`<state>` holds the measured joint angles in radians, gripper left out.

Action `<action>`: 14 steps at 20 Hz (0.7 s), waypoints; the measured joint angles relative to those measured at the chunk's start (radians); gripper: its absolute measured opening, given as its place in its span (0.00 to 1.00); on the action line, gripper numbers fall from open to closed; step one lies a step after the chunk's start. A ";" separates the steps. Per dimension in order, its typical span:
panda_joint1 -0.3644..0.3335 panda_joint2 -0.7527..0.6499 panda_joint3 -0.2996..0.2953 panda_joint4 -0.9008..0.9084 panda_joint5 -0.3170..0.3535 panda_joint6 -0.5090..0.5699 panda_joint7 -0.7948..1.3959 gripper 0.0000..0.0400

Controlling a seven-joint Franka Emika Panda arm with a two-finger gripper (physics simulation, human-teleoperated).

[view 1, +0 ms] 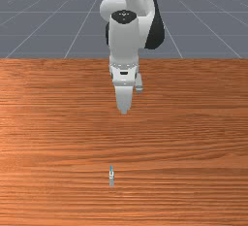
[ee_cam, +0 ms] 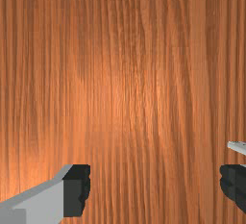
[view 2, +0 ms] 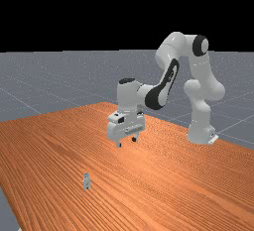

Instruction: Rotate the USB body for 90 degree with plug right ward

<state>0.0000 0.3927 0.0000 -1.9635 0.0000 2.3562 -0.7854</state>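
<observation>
A grey floor (view 2: 30, 84) crossed by thin pale lines spreads out beyond the desk (view 1: 193, 123), a broad top of orange-brown wood whose grain runs from side to side in the front view. The white and grey arm (view 2: 201, 86) comes next in size; in the far view it stands upright at the desk's edge on the right, bends high up, and reaches across toward the left, with dark bands at some of its joints. At its end the tool (view 2: 126, 142) points straight down, raised above the wood and well apart from the task's piece. Its two fingers stand wide open, with bare wood between their black tips in the wrist view, and it has hold of nothing. The smallest thing is the USB stick (view 1: 111, 176), standing upright by itself on the desk. In the front view it is nearer the camera than the tool and a little to the left of it, with its long side running straight up from the desk and a small blue bit (view 1: 111, 167) at its top end. In the far view it sits below the tool and to its left, pale grey and white. Past one fingertip in the wrist view, a slim pale sliver (ee_cam: 238, 147) pokes in at the edge, probably one end of that stick.
</observation>
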 joint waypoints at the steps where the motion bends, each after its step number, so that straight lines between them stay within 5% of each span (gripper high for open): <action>1: 0.000 0.000 0.000 0.000 0.000 0.000 0.000 0.61; 3: 0.000 0.000 0.000 0.000 0.000 0.000 0.000 0.22; 5: 0.000 0.000 0.000 0.000 0.000 0.000 0.000 0.08; 6: 0.004 0.028 0.001 0.060 0.000 -0.095 0.010 0.05; 14: 0.015 0.023 -0.005 0.019 -0.020 -0.020 0.023 0.00</action>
<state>0.0152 0.4156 -0.0054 -1.9442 -0.0203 2.3364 -0.7629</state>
